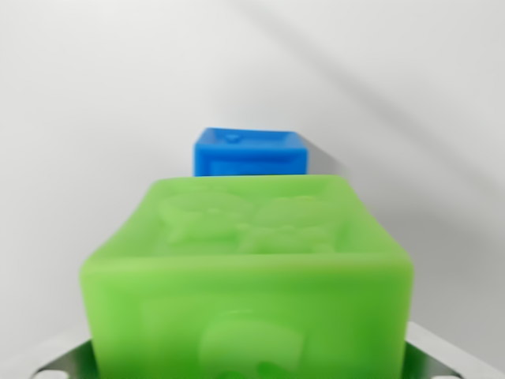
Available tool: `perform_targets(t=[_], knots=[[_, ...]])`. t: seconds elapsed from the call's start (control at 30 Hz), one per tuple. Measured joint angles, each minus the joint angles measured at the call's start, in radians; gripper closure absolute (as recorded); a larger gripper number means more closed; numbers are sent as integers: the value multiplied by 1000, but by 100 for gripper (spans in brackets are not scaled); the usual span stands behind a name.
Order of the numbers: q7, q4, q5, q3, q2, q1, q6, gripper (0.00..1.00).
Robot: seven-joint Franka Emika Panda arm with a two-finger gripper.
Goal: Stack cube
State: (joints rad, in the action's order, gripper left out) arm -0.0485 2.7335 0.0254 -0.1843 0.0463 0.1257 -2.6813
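1. Take the near cube (248, 276) as your landmark: it fills the lower middle of the wrist view, closest to the camera.
2. Behind it you see the far cube (251, 151), almost exactly on the near cube's centre line.
3. The near cube hides the far cube's lower part, so you cannot tell whether the two touch or stand apart.
4. The far cube rests on the table (95, 118), which spreads left, right and behind the near cube.
5. Below the near cube's two bottom corners, metal gripper parts (63, 359) flank it left and right.
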Motion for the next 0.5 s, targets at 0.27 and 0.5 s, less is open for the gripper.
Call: perform_targets(t=[0.27, 0.5], knots=[[-20, 1, -27, 1, -63, -3, -63, 100], [-40, 1, -55, 6, -115, -4, -114, 100]])
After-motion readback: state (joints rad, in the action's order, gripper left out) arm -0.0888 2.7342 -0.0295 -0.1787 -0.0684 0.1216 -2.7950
